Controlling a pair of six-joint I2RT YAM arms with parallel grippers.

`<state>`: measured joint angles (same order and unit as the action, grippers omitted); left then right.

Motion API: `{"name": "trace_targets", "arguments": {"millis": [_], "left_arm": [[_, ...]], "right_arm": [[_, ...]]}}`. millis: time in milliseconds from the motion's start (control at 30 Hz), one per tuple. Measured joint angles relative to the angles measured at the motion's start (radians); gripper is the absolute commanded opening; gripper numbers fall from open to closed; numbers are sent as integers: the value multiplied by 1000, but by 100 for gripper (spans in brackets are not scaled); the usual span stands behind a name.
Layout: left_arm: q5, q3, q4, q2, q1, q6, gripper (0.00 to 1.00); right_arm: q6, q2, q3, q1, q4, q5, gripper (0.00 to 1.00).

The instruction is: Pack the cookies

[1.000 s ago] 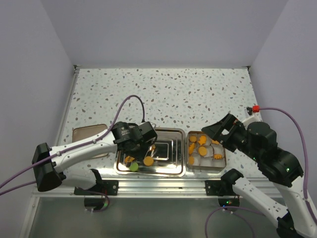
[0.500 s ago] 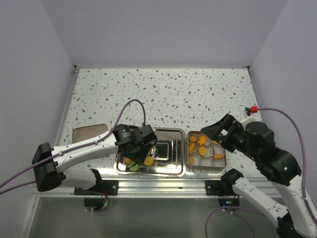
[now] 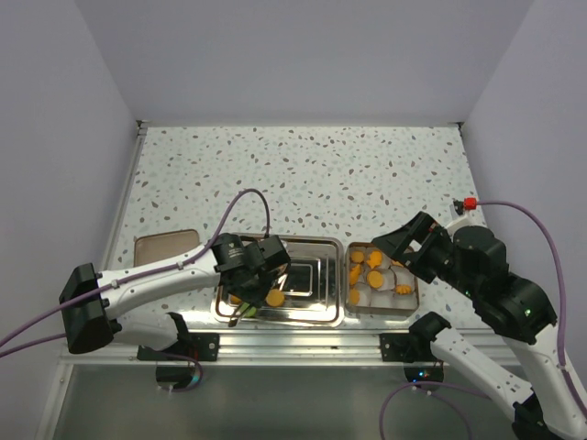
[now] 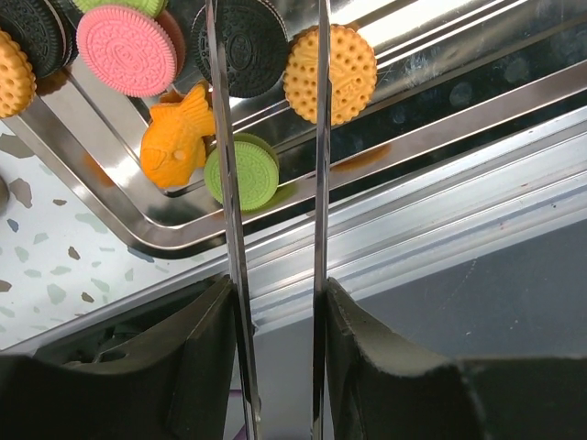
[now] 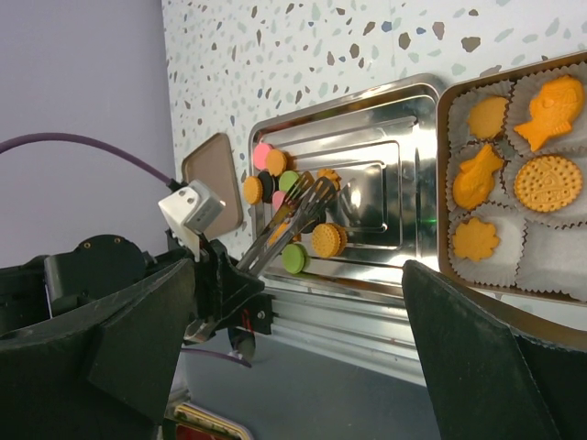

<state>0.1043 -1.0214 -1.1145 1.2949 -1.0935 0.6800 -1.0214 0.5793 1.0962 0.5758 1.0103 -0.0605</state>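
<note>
Fingers (image 4: 225, 137) of thin bright metal on the left gripper (image 5: 307, 191) stand parted, holding nothing, over a round green sandwich cookie (image 4: 246, 171) at the 7 o'clock corner of a rectangular steel tray (image 5: 385, 156), among pink, black and orange cookies (image 4: 128, 48). At the tray's 3 o'clock, orange fish and disc biscuits (image 5: 548, 183) sit in white crinkled paper cups (image 5: 541, 268) in a rectangular tin (image 5: 441, 165); the right gripper (image 3: 401, 246) hangs wide open at its 1 o'clock edge.
</note>
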Motion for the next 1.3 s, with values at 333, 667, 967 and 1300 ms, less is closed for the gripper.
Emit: {"name": "trace_targets", "arguments": {"millis": [333, 667, 967, 1300], "left_arm": [[16, -100, -21, 18, -1, -6, 33], [-44, -315, 9, 26, -40, -73, 31], [-116, -358, 61, 117, -173, -124, 30], [-150, -400, 106, 161, -226, -142, 29]], "right_arm": [[1, -11, 0, 0, 1, -2, 99], [1, -19, 0, 0, 7, -31, 99], [0, -26, 0, 0, 7, -35, 99], [-14, -32, -5, 0, 15, -34, 99]]}}
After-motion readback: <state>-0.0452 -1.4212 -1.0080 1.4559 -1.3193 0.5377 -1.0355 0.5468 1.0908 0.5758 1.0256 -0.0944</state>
